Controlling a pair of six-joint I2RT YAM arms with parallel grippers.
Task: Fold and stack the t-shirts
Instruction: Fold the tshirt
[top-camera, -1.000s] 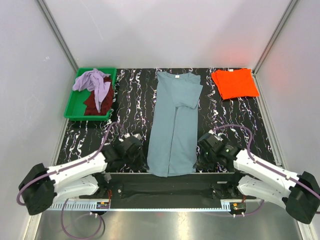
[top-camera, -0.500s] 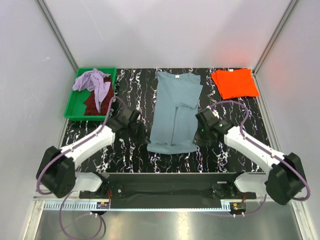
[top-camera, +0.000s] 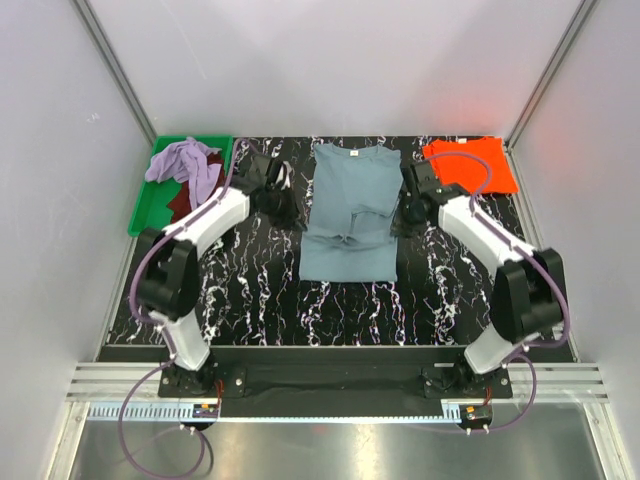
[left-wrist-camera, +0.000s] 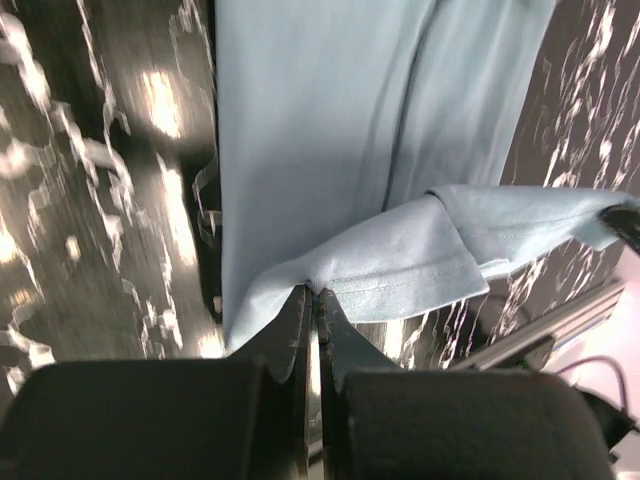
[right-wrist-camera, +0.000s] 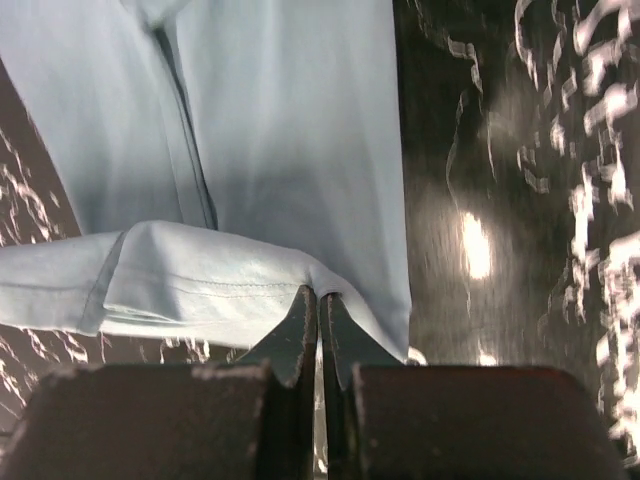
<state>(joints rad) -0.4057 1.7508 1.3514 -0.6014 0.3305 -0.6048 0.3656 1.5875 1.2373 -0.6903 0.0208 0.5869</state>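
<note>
The dusty blue-grey t-shirt lies lengthwise down the middle of the black marbled worktop, collar toward the far wall. Its hem end is doubled back over the body, so the near edge is a fold. The left end effector is pressed together on the left corner of that hem, with the stitched edge running away to its right and held up off the cloth beneath. The right end effector is likewise pinched shut on the opposite hem corner, the stitched edge stretching off to its left. From above, the two sit at either side of the shirt at about mid-length, the hem spanning between them.

The green tray stands at the far left corner of the worktop. It holds the lavender t-shirt, crumpled, on top of the dark maroon t-shirt. The bright orange t-shirt lies folded flat at the far right corner, well apart from the tray.

In the top view both sets of fingertips are hidden under the dark wrist housings. The right arm and its cable cross the orange shirt's left part. Only a patch of the maroon shirt shows beneath the lavender one. The worktop in both wrist views is blurred.
</note>
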